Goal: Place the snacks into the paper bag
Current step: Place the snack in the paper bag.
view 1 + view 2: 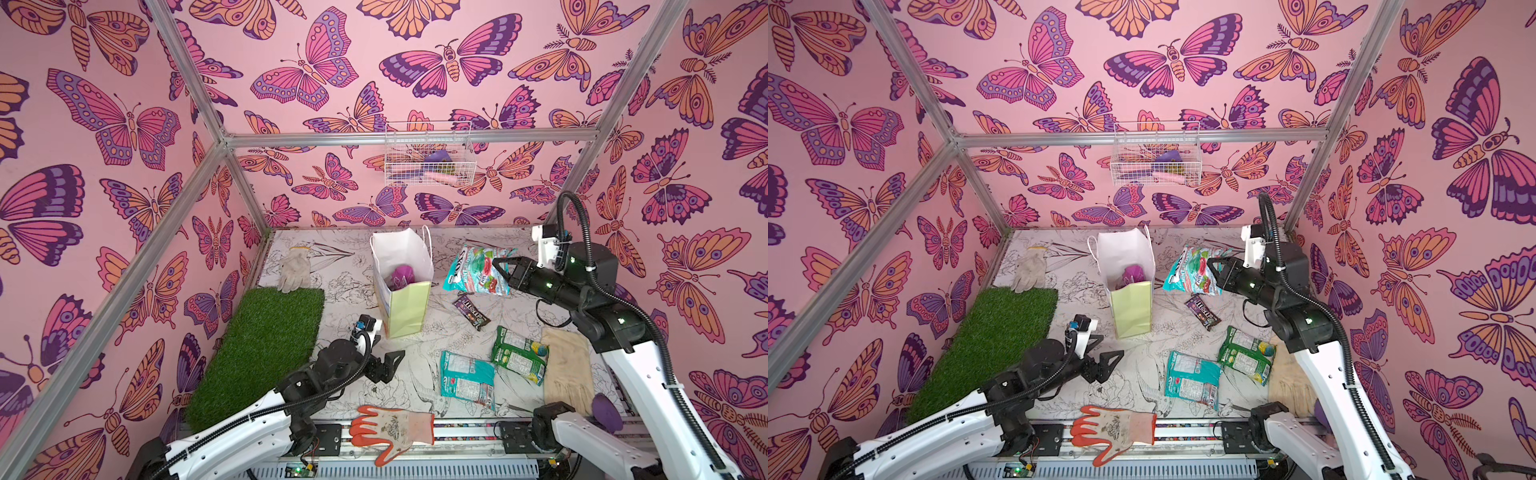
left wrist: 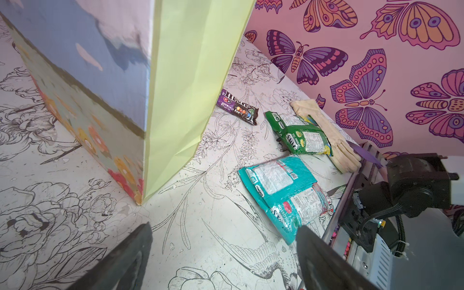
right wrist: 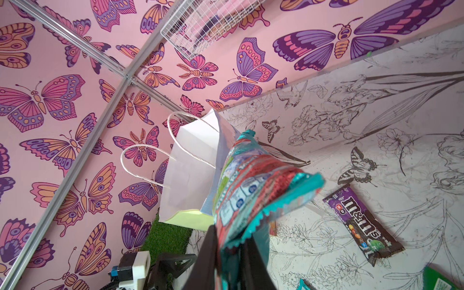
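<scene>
The paper bag (image 1: 405,309) (image 1: 1130,309) (image 2: 190,88) (image 3: 188,175) stands upright mid-table with a magenta-purple snack (image 1: 402,276) (image 1: 1133,275) inside. My right gripper (image 1: 503,274) (image 1: 1214,270) (image 3: 231,238) is shut on the edge of a teal candy bag (image 1: 471,266) (image 1: 1190,270) (image 3: 248,185), held off the table to the bag's right. The M&M's packet (image 1: 471,311) (image 3: 361,223), a green-and-yellow bag (image 1: 519,353) (image 2: 301,133) and a second teal bag (image 1: 467,376) (image 2: 283,190) lie on the table. My left gripper (image 1: 386,347) (image 1: 1106,348) (image 2: 224,227) stands open and empty near the bag's front corner.
An orange-and-white glove (image 1: 390,428) lies at the front edge. A pale cloth glove (image 1: 567,365) lies at the right and a grey glove (image 1: 295,268) at the far left. A grass mat (image 1: 257,353) covers the left side. A wire basket (image 1: 428,158) hangs on the back wall.
</scene>
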Robot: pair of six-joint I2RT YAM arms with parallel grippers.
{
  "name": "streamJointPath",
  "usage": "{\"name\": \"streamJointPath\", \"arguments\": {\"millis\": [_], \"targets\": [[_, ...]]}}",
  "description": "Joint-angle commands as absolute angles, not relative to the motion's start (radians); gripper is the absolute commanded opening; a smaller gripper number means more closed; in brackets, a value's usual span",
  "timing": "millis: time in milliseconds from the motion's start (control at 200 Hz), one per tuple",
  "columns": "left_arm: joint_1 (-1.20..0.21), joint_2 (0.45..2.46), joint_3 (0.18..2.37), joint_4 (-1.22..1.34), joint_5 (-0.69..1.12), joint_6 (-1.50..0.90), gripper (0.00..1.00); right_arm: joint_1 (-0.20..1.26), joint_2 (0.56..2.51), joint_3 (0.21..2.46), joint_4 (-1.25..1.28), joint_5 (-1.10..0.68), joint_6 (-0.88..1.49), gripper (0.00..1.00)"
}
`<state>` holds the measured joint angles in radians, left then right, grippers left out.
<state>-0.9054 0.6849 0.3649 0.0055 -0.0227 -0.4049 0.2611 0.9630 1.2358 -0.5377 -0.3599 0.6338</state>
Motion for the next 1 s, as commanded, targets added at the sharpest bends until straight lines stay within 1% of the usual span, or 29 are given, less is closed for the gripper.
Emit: {"name": "streamJointPath", "arguments": {"millis": [0, 506, 816, 991], "targets": [[-0.916, 0.689, 0.357, 0.028, -0.040, -0.395, 0.91, 0.275, 0.959, 1.291, -0.487, -0.371, 0.617, 0.00], [-0.934, 0.690, 0.367, 0.046, -0.021, -0.370, 0.91, 0.340, 0.996, 1.387, -0.425, -0.387, 0.625, 0.00], [-0.940, 0.657, 0.364, 0.048, -0.023, -0.360, 0.91, 0.427, 1.063, 1.464, -0.412, -0.338, 0.589, 0.00], [-0.943, 0.625, 0.356, 0.048, -0.021, -0.362, 0.91, 0.452, 1.112, 1.519, -0.419, -0.320, 0.567, 0.00]]}}
